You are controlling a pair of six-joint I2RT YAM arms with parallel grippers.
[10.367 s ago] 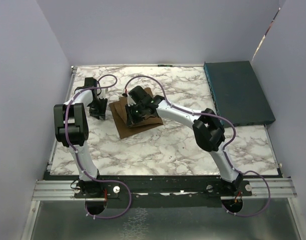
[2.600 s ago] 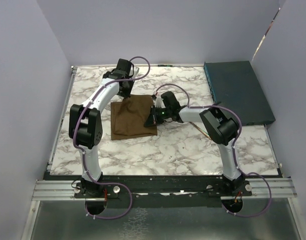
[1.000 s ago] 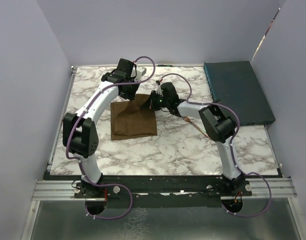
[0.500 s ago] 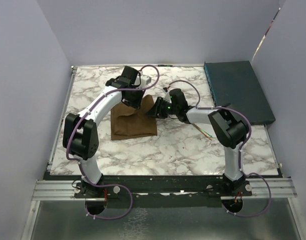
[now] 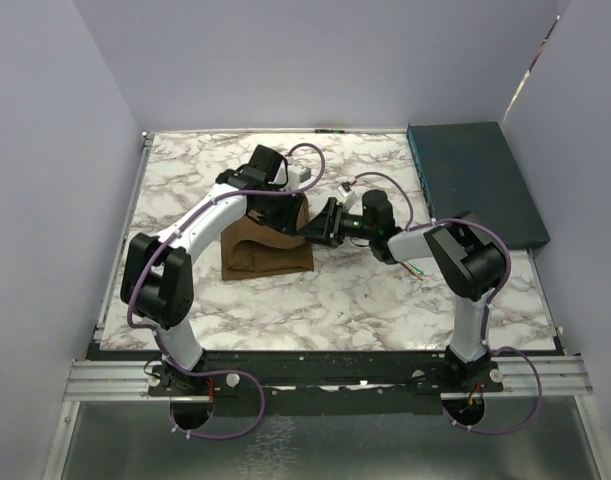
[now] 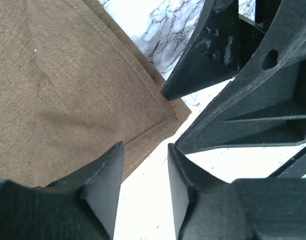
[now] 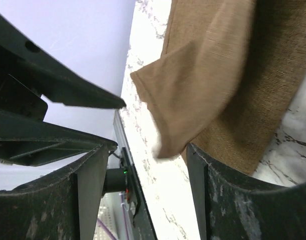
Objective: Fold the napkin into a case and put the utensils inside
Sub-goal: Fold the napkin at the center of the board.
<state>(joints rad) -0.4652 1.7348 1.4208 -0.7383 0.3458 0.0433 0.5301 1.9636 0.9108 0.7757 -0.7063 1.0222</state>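
The brown napkin (image 5: 262,254) lies folded on the marble table, its far part under both grippers. In the left wrist view one corner of the napkin (image 6: 82,95) lies flat. My left gripper (image 6: 145,147) is open just off that corner, over bare table, with nothing between its fingers. In the right wrist view a loose flap of the napkin (image 7: 203,75) hangs blurred over the lower layer. My right gripper (image 7: 145,149) stands wide open beside the flap, gripping nothing. From above, the left gripper (image 5: 283,215) and the right gripper (image 5: 315,230) almost touch. The copper fork (image 5: 417,266) pokes out beside the right arm.
A dark teal flat box (image 5: 475,185) lies at the back right of the table. The right gripper's black fingers (image 6: 228,45) crowd the left wrist view. Lilac walls close in the table (image 5: 315,300) on three sides.
Both grippers carried the napkin's far edge toward the near side, then opened and let it go. The flap is dropping onto the lower layer, and the cloth looks shorter front to back.
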